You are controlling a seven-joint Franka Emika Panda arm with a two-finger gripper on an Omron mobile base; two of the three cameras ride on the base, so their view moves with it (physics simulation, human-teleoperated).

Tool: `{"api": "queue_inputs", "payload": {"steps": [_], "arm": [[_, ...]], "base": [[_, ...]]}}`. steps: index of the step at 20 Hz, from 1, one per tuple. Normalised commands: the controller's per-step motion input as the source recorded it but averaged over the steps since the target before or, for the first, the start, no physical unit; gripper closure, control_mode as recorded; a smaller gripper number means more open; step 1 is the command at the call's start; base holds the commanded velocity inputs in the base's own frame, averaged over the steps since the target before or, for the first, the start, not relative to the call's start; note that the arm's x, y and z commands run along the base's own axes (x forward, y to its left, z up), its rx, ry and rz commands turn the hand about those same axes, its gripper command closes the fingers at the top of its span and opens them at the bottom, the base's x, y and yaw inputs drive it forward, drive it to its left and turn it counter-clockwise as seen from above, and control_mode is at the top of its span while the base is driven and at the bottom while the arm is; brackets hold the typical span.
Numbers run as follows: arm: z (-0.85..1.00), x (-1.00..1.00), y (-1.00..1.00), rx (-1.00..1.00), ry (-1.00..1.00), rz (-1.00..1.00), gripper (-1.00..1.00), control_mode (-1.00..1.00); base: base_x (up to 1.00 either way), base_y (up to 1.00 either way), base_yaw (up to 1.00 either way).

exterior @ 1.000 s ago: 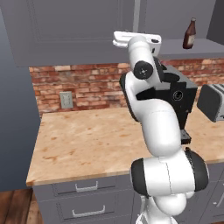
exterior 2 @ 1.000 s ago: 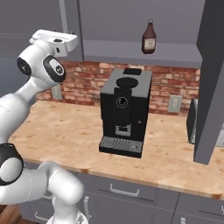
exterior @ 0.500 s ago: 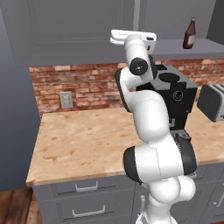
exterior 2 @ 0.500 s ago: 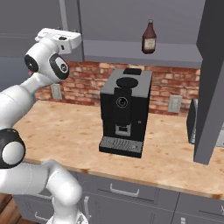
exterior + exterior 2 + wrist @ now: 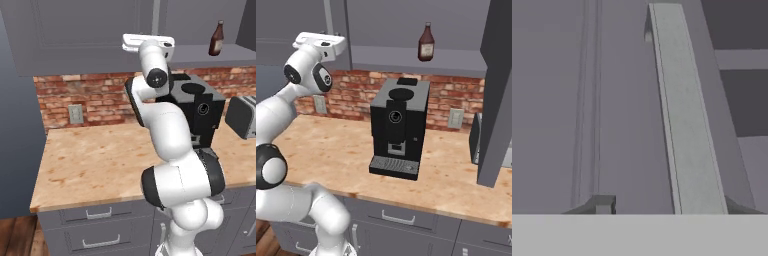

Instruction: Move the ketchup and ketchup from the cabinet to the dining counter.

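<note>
Dark red-brown ketchup (image 5: 216, 39) stands on the cabinet (image 5: 90, 35) shelf right of the handle (image 5: 156, 17), the arm hiding the jaws there. From the right, ketchup (image 5: 426, 43) sits unmoved while the hand has edged nearer the handle (image 5: 329, 17). Up close, the silver handle (image 5: 684, 125) runs lengthwise between the fingertips (image 5: 604, 204); whether the narrowed jaws clench it I cannot tell.

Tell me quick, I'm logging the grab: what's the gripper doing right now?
Gripper: open, with its jaws on either side of the cabinet handle, not clamped on it.
</note>
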Motion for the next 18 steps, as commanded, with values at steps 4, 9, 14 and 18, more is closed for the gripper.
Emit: {"api": "queue_inputs", "payload": {"steps": [4, 9, 14, 18], "arm": [[0.00, 0.05, 0.50, -0.08, 0.00, 0.19, 1.00, -1.00], [0.00, -0.27, 0.84, -0.20, 0.00, 0.11, 1.00, -1.00], [0.00, -0.73, 0.93, -0.21, 0.07, 0.06, 1.00, -1.00], [0.12, -0.93, 0.89, -0.16, 0.11, 0.04, 1.00, -1.00]], "base": [[0.00, 0.00, 0.00], [0.00, 0.00, 0.00], [0.00, 0.00, 0.00], [0.00, 0.00, 0.00]]}}
